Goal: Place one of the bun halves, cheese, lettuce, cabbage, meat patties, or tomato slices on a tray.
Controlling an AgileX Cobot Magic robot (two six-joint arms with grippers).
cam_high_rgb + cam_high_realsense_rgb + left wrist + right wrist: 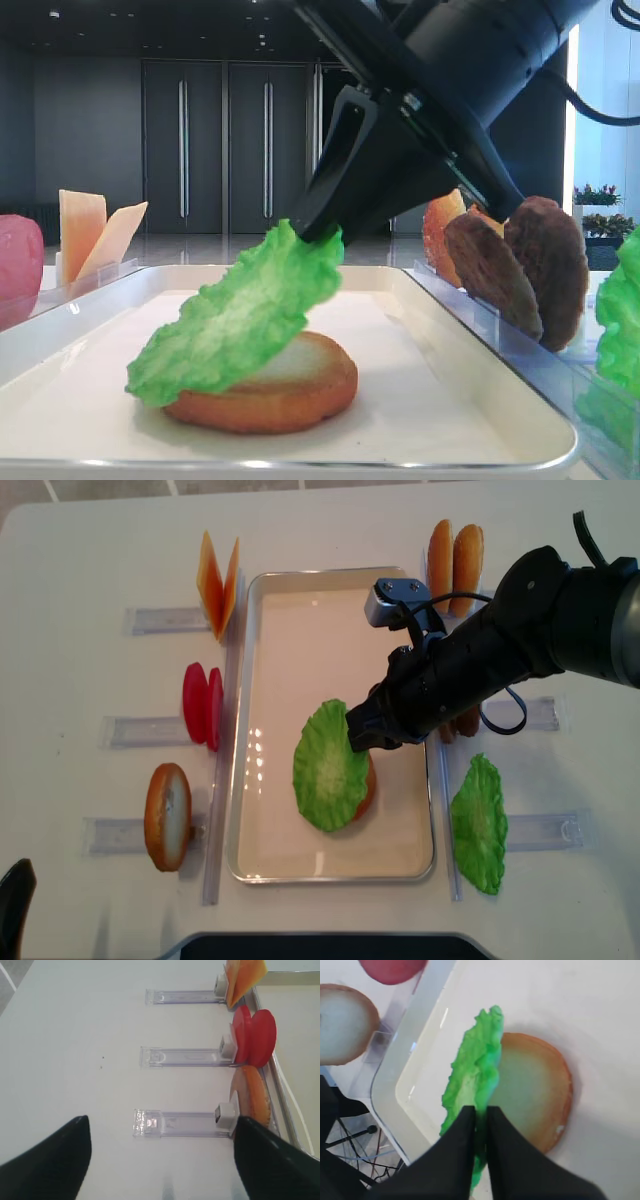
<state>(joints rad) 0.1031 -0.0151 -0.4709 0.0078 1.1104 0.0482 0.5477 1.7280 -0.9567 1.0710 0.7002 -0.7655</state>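
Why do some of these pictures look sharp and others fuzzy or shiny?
Low exterior view: the lettuce and bun half are fairly crisp, while the dark doors behind are soft. Right wrist view: the right gripper is a blurred black mass, too close to focus. Overhead exterior view: glare spots shine on the tray floor. Left wrist view: the left gripper's dark fingers are blurred, the light even.

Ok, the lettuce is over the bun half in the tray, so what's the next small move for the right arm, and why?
Probably lower a touch and open the right tool. Its jaws pinch one edge of the lettuce leaf, which leans tilted, its lower end draped over the bun half in the tray. Releasing from this height might let it slide off; easing down first should lay it flat.
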